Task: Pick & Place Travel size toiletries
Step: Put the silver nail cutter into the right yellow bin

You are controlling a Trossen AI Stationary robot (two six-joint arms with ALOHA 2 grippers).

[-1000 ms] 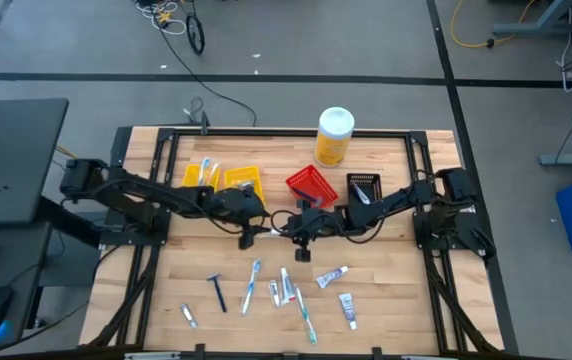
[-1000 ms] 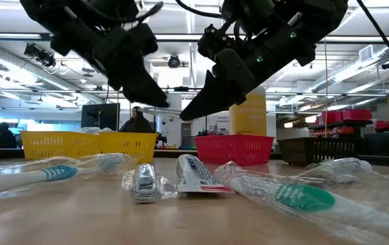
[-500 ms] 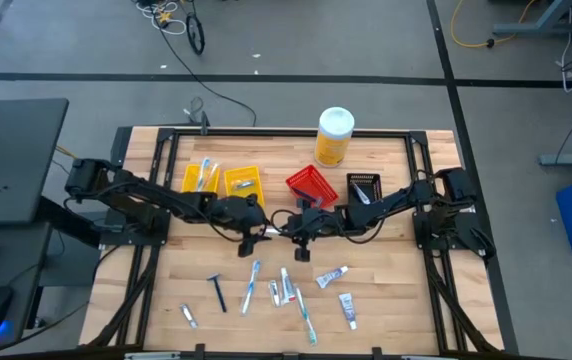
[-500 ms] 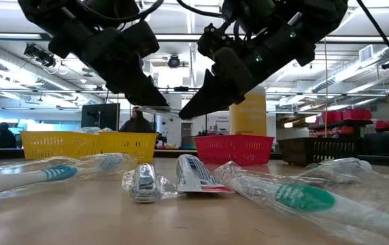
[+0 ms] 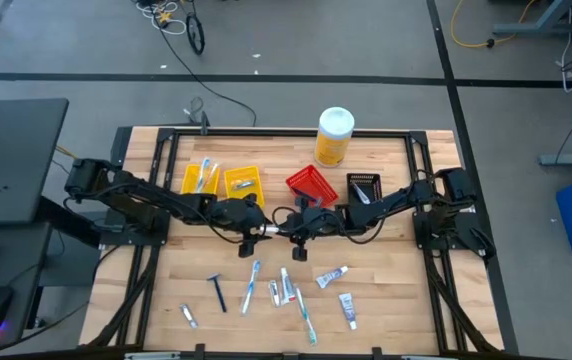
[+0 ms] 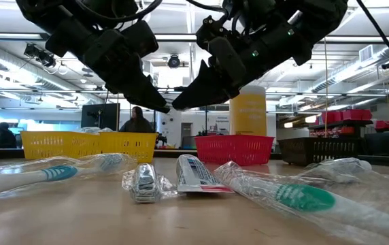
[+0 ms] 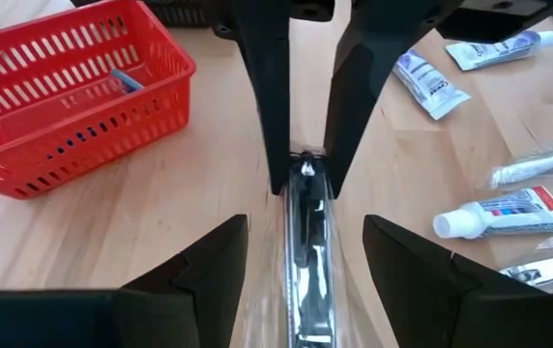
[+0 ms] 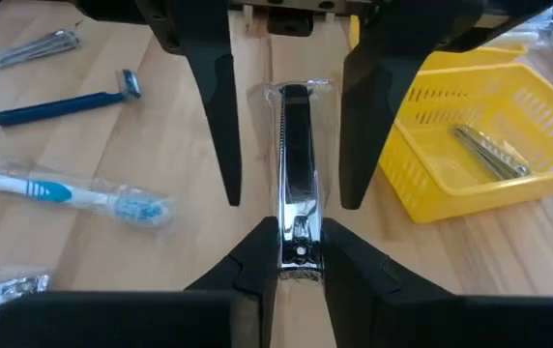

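Note:
A silvery packet point(image 5: 270, 231), a nail clipper in clear wrap, hangs in the air between my two grippers above the table's middle. My right gripper point(image 8: 298, 227) is shut on it. My left gripper point(image 7: 305, 222) is open, with one finger on each side of the packet's other end point(image 8: 294, 97), touching nothing. The two grippers face each other in the low view, left gripper point(image 6: 162, 103) and right gripper point(image 6: 179, 103). The other toiletries lie near the table's near edge: a razor point(image 5: 218, 291), toothbrushes point(image 5: 251, 285), toothpaste tubes point(image 5: 332, 275) and a small packet point(image 5: 188, 316). My right gripper pinches the silvery packet by its right-hand end point(image 8: 298, 249) between its two fingers. The fingers come slanting down from the table's right and lie along the packet. The packet is lifted clear of the table, roughly level, and its free end reaches in between the left gripper's open fingers.
Along the far side stand two yellow bins point(image 5: 201, 177) point(image 5: 243, 182), a red bin point(image 5: 311, 185), a black bin point(image 5: 364, 187) and a tall yellow canister point(image 5: 334, 136). One yellow bin holds a silvery clipper point(image 8: 489, 150). Bare wood lies under the grippers.
The two grippers have stayed close together over the table's middle. The left one has moved a little toward the table's right and near edge. The right one has risen slightly and moved toward the left gripper, so that their tips now meet around the packet.

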